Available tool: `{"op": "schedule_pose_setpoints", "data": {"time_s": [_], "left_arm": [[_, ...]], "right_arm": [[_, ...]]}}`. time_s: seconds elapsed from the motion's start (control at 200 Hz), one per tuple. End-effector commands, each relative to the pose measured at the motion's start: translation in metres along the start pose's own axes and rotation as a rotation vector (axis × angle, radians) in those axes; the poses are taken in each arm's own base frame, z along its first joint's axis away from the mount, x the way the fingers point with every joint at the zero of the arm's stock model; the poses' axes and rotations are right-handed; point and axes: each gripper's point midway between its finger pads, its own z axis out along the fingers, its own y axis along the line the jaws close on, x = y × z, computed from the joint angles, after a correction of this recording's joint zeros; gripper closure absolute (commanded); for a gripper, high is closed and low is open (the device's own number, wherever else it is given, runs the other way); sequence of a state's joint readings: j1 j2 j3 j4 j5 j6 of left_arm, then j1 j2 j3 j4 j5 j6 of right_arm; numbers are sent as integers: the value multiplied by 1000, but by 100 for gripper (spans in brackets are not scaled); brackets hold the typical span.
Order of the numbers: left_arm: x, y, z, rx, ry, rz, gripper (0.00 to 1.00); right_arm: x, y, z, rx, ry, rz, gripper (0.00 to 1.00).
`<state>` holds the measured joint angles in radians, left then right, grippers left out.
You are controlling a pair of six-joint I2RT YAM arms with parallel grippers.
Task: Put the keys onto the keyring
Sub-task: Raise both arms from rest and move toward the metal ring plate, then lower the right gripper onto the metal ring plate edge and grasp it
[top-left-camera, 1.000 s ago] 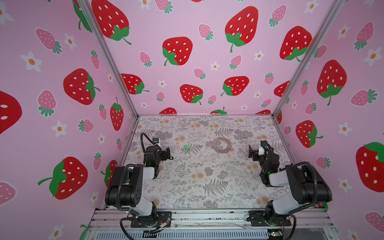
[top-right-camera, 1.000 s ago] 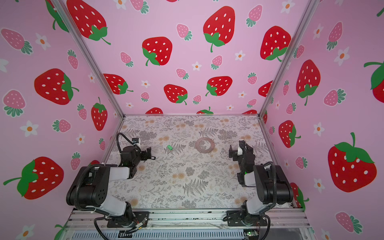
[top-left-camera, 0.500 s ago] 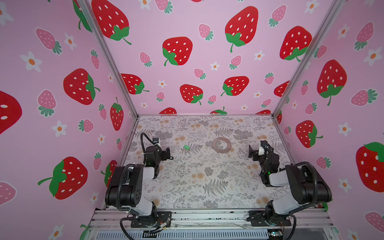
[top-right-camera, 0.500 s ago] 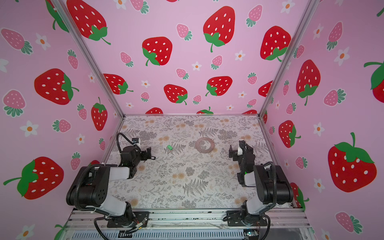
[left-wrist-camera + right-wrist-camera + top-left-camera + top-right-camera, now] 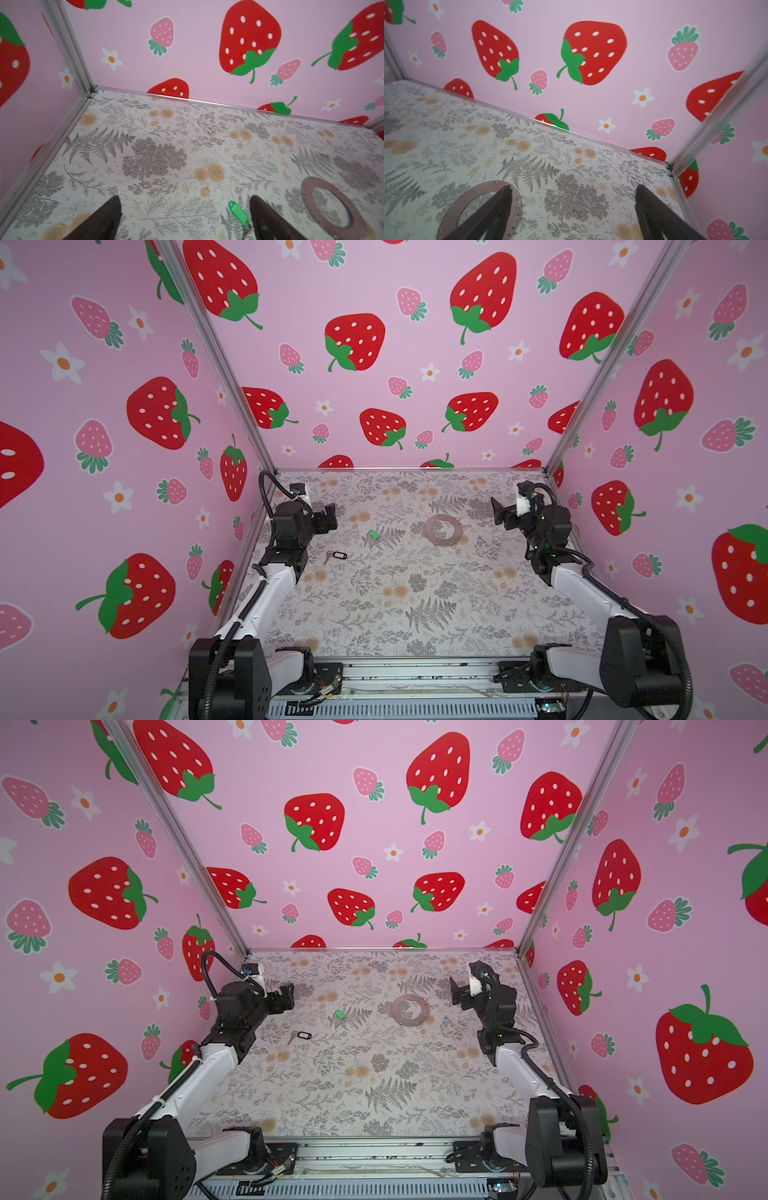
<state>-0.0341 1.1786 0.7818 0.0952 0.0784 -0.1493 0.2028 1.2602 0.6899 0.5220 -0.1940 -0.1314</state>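
Ok so, both arms are just hanging out at the sides right now. The left gripper (image 5: 328,518) has its jaws spread wide with nothing between them; the left wrist view (image 5: 184,199) shows the green key down on the table, in the view between the two dark fingers (image 5: 108,216). Same deal with the right gripper (image 5: 500,514): jaws wide apart, holding nothing, and it sits over the far right part of the table, pointing in toward the middle.

Moving out from the left gripper, the green key (image 5: 373,534) lies flat on the table a bit to its right, roughly between that gripper and the keyring (image 5: 429,529). The black-rimmed key (image 5: 339,556) is nearer and slightly left of the green one, with a small metal key (image 5: 328,558) at its left end. Neither of them is touching the keyring.

The keyring lies flat, right of centre and toward the far side, closer to the right gripper. There's a tiny wire loop (image 5: 455,545) at its near-right edge. All of it sits on the fern-print table (image 5: 415,605), with strawberry walls (image 5: 415,364) around.
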Motion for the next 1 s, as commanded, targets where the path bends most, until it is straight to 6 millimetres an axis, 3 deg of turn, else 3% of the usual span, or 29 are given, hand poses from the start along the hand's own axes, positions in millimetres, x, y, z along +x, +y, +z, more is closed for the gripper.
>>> {"op": "schedule_pose_setpoints", "data": {"time_s": [0.0,0.195,0.27,0.38,0.64,0.995], "left_arm": [[43,-40,-13,94,218,56,3],[67,-85,-27,159,325,189,4],[75,-96,-30,173,343,218,4],[85,-109,-30,192,363,237,5],[98,-130,-21,203,400,323,10],[96,-133,-8,193,387,352,11]], "right_arm": [[47,57,1,-210,210,-163,11],[73,128,-4,-464,246,-436,23],[85,145,-5,-525,236,-553,26],[100,151,0,-561,255,-652,33],[131,163,22,-598,299,-888,38],[140,172,58,-639,273,-994,44]]}}
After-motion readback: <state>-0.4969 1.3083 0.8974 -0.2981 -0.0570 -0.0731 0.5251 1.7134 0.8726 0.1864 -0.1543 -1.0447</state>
